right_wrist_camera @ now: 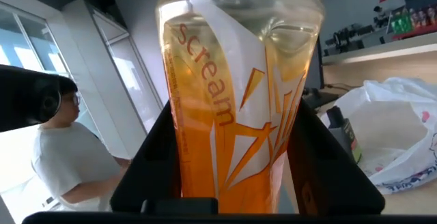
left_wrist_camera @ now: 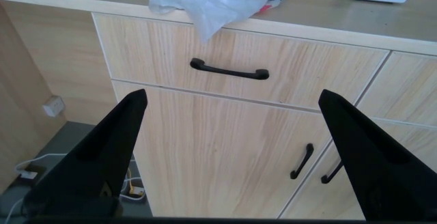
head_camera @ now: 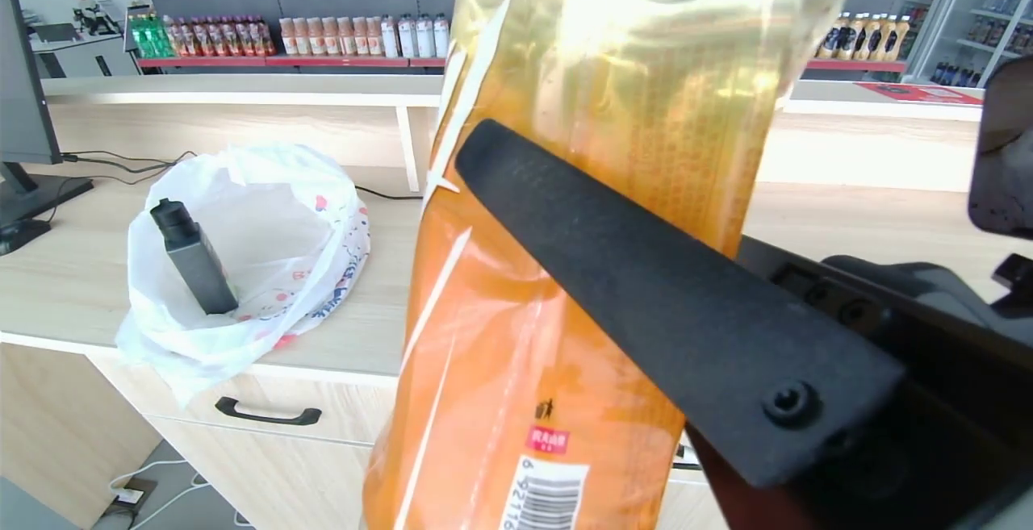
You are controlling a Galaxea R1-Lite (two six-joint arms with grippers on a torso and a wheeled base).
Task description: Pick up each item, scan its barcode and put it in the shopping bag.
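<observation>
Item in hand: clear plastic bottle of orange drink with an orange-and-white label (head_camera: 516, 369), raised off the counter close to the head camera and leaning a little.
Barcode: white printed barcode panel (head_camera: 545, 506) at the label's lower end, facing the head camera; the bottle is probably held this way so the code can be read.
Right gripper (right_wrist_camera: 233, 108): black fingers clamped on either side of the bottle's body, carrying its whole weight.
Left gripper (left_wrist_camera: 233, 94): fingers spread wide and holding nothing, low in front of the pale wood drawer with a black handle (left_wrist_camera: 229, 69); it seems to be parked out of the way.
Shopping bag: white printed plastic shopping bag (head_camera: 323, 239) on the light wood counter (head_camera: 64, 272) to the robot's left, mouth open upward to receive items.
Bag contents: dark grey bottle with a black cap (head_camera: 194, 260), leaning inside.
Stage: scan step, by my judgement; bagging not yet done.
</observation>
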